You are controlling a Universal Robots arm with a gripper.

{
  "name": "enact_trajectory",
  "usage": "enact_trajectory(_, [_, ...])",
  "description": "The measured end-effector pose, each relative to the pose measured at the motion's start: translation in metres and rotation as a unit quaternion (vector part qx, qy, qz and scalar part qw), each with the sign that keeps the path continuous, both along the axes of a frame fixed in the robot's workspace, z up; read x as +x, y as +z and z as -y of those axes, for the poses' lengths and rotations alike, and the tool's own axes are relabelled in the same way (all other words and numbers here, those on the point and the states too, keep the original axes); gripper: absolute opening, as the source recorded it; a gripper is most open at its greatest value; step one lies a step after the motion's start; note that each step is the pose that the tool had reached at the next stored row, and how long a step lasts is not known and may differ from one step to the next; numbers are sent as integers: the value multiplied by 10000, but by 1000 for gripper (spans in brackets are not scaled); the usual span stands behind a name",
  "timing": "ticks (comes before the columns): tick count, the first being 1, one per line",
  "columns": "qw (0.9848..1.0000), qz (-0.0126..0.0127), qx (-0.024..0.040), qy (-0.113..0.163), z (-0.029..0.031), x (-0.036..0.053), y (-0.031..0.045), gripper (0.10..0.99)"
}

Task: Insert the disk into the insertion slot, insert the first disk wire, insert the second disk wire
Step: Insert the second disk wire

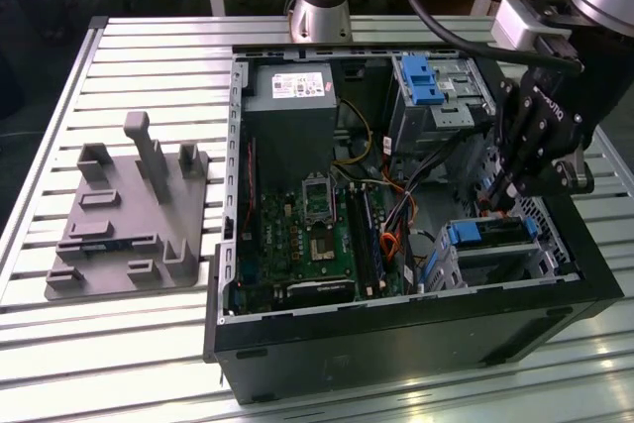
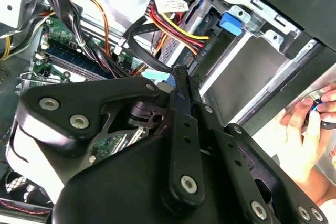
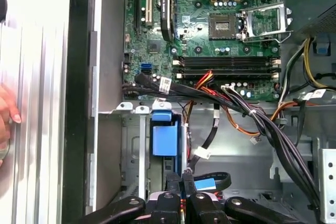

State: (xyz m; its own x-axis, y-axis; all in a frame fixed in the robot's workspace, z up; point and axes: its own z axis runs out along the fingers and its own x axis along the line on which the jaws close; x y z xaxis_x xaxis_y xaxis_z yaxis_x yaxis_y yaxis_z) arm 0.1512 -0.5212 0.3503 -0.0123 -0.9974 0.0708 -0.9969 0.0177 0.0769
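The disk [image 1: 490,233], with its bright blue carrier [image 3: 164,135], sits inside the insertion slot [image 1: 500,263], a silver perforated cage at the case's front on the exterior view's right. My gripper [image 1: 500,197] reaches down into the case just behind that cage. Its fingers [image 3: 185,179] are pressed together on the end of a black wire with a light-blue tab [image 3: 205,183], close to the disk's rear edge. The same tab [image 2: 157,75] shows beside the fingertips [image 2: 177,80] in the second wrist view. A red, yellow and black wire bundle [image 2: 178,32] runs toward the cage [image 2: 247,72].
The open black case [image 1: 396,344] lies on a slatted metal table [image 1: 149,47]. A taller bay with a blue latch [image 1: 421,76], the motherboard [image 3: 220,19] and thick cable bundles [image 3: 262,119] crowd the gripper. A grey fixture [image 1: 129,215] lies beside the case. A person's hand [image 2: 307,129] is outside the case wall.
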Motion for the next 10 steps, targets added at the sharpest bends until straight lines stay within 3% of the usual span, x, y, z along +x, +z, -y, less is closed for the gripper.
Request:
enact_trajectory(3, [10000,-27,1,-4,29,20,-6,145])
enact_trajectory(10, [10000,-33,2,-61,51,40,-29,145])
